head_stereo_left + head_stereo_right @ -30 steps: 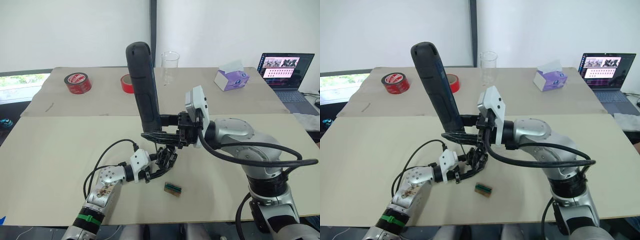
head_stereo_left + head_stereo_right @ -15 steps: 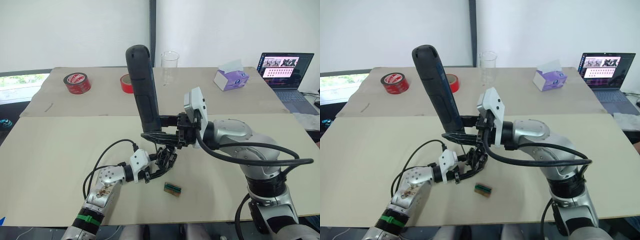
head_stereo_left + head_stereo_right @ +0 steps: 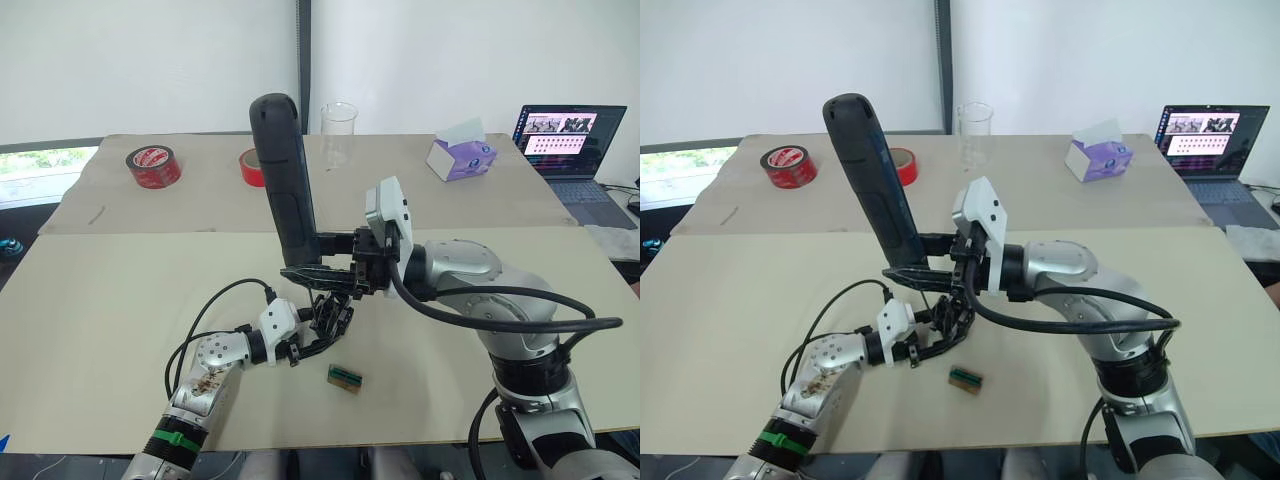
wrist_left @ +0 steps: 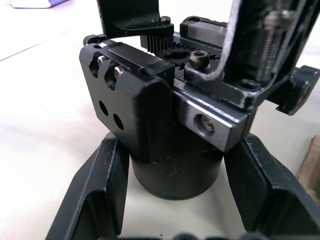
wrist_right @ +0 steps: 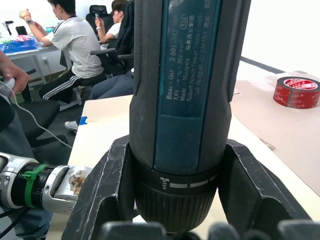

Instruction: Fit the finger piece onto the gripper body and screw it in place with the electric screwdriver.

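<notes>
On the tabletop, toward the middle of its near half, the left gripper has its two black fingers closed around the round base of the gripper body, which stands upright between them; the left wrist view shows the base pressed by a finger on each side. Directly above it the right gripper clamps the electric screwdriver near its lower end, both fingers tight on the barrel, as the right wrist view shows. The screwdriver stands nearly upright, rounded end up, tilted slightly toward the robot's left, its lower end coming down on the top of the gripper body; the bit and the finger piece cannot be made out from the head views. Just beside the gripper body, toward the near edge, lies one small green-and-brown block, apart from both grippers. Along the far edge stand two rolls of red tape, one toward the far left corner and one partly hidden behind the screwdriver, one clear beaker near the middle, and one purple tissue box toward the right. One open laptop sits at the far right corner. In the right wrist view, seated people show in the background beyond the table.
</notes>
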Controlling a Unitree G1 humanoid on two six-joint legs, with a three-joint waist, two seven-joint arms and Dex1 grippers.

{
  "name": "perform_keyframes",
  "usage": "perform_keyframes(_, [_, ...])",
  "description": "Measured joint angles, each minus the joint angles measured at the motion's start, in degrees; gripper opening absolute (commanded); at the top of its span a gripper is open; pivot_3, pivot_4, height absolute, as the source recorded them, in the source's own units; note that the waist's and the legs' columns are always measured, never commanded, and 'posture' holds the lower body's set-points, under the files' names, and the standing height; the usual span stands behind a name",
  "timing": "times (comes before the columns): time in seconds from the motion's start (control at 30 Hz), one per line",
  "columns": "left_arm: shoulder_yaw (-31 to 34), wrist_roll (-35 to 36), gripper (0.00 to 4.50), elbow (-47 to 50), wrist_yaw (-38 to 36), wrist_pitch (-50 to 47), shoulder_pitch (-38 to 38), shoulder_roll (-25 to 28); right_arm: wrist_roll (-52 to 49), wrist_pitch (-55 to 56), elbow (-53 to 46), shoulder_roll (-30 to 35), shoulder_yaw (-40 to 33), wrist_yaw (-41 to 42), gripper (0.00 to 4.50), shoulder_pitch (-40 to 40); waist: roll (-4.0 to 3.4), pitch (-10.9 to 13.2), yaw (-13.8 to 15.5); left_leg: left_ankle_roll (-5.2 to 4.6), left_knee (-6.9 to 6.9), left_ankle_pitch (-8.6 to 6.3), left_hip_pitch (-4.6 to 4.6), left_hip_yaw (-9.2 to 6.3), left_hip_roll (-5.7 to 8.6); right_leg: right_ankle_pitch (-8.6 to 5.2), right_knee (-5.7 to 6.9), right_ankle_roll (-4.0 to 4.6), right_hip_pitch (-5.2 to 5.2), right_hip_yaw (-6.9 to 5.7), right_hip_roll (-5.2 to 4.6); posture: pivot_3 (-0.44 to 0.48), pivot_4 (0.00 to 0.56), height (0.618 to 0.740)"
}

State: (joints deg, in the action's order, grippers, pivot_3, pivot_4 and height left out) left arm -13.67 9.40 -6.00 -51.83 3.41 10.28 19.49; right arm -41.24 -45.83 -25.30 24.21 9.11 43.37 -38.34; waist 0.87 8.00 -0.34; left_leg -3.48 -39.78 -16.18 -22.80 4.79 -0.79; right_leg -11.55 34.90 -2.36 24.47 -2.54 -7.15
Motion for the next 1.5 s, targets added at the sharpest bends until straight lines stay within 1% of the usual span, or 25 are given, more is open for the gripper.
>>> perform_keyframes(1.07, [0.0, 0.0, 2.26, 0.2, 0.0, -0.2, 0.1, 0.3, 1.5, 0.0, 1.1, -0.6, 0.6, 0.3, 1.92, 0.7, 0.0, 0.0, -0.2, 0.0, 0.01, 0.0, -0.01, -0.01, 0.0, 0.0, -0.01, 0.0, 0.0, -0.01, -0.03, 0.0, 0.15, 0.74])
perform_keyframes(1.5, [0.0, 0.0, 2.26, 0.2, -0.1, -0.2, 0.1, 0.3, -3.5, -0.9, 0.7, -0.5, -2.2, -1.0, 1.92, -1.0, 0.0, 0.0, -0.2, 0.0, 0.01, 0.0, -0.02, -0.04, 0.0, 0.0, -0.01, 0.0, 0.01, -0.03, -0.18, 0.0, 0.15, 0.74])
